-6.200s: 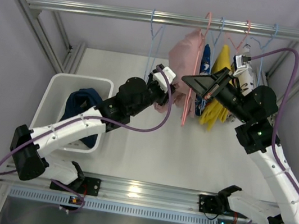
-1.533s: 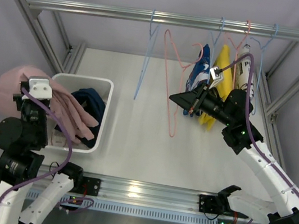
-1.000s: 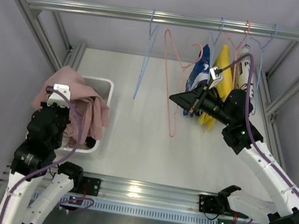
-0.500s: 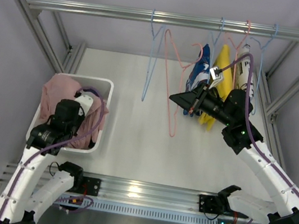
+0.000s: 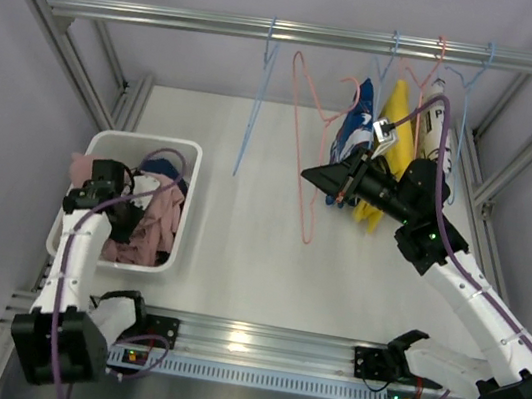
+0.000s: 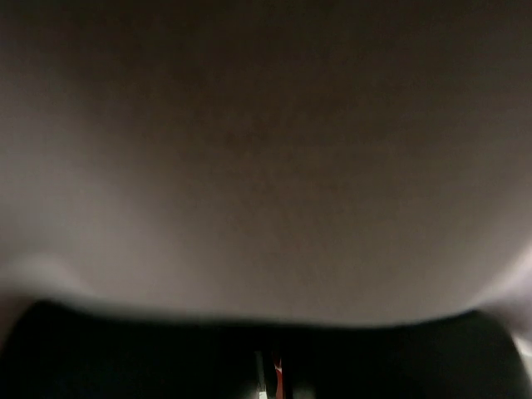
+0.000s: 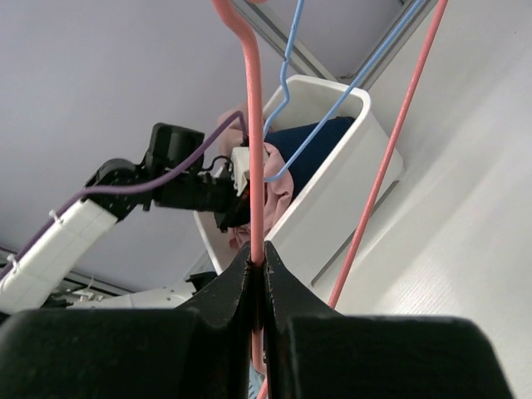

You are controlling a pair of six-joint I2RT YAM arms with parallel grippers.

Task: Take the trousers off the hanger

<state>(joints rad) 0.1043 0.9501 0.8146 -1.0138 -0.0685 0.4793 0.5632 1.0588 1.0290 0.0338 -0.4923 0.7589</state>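
Observation:
The pale pink trousers (image 5: 157, 218) lie bunched in the white bin (image 5: 186, 209) at the left, over the dark navy trousers (image 5: 171, 173). My left gripper (image 5: 126, 218) is down in the bin, buried in the pink cloth. Pink cloth (image 6: 266, 166) fills the left wrist view above the jaws. My right gripper (image 5: 308, 174) is shut on the bare pink hanger (image 5: 303, 124), which hangs off the rail. The right wrist view shows the jaws closed on the hanger wire (image 7: 252, 125), with the bin (image 7: 349, 191), both trousers and the left gripper (image 7: 233, 199) beyond.
A bare light-blue hanger (image 5: 253, 106) hangs from the metal rail (image 5: 322, 36). A blue patterned garment (image 5: 359, 123) and a yellow garment (image 5: 397, 119) hang on further hangers right of my right gripper. Frame posts stand at both sides.
My left arm pulled the pink trousers off the pink hanger, swung them left and lowered them into the bin. My right gripper kept hold of the hanger. The blue hanger sways.

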